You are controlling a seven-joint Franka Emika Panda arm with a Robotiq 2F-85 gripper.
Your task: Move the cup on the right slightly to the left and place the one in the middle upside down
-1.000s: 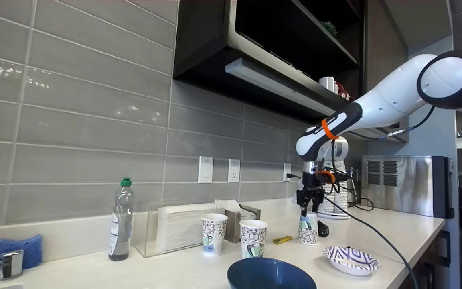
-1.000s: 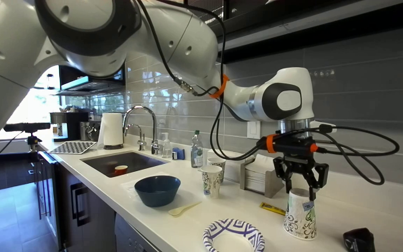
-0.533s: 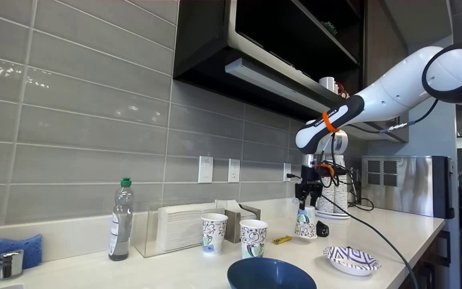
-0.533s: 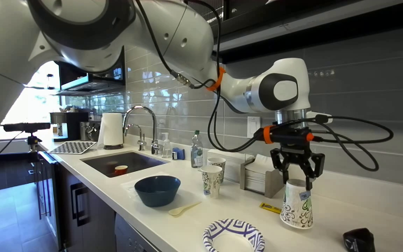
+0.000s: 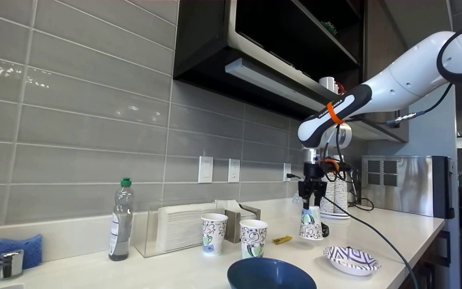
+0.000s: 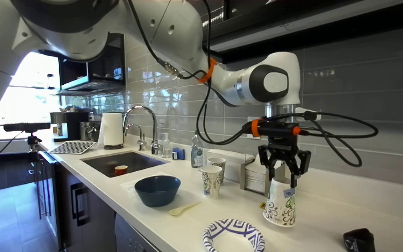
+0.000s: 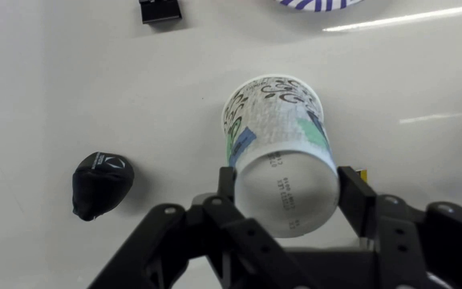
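A: State of the gripper (image 6: 282, 179)?
B: Gripping the right cup (image 5: 311, 225) by its narrow base, pads (image 7: 226, 180) on opposite sides
A: Position of that cup?
B: Inverted, rim down, beside the packet (image 5: 282, 240). It appears to be just off the counter (image 6: 331, 217); the gap cannot be verified
A: And the rest?
B: The middle cup (image 5: 253, 241) and left cup (image 5: 214, 235) stand upright near the napkins (image 5: 191, 224). Inversion of the middle cup is outstanding
A: Step in hand?
B: In my judgement, a slight leftward shift, towards the packet as the second exterior view has it
A: Recommended method?
B: Short, level travel, clear of the packet; a rim landing on it would tilt the cup. Squeeze no harder than needed, as paper likely buckles. Lower until the whole rim meets the counter, then part the pads evenly and rise straight, lest one drag the cup over
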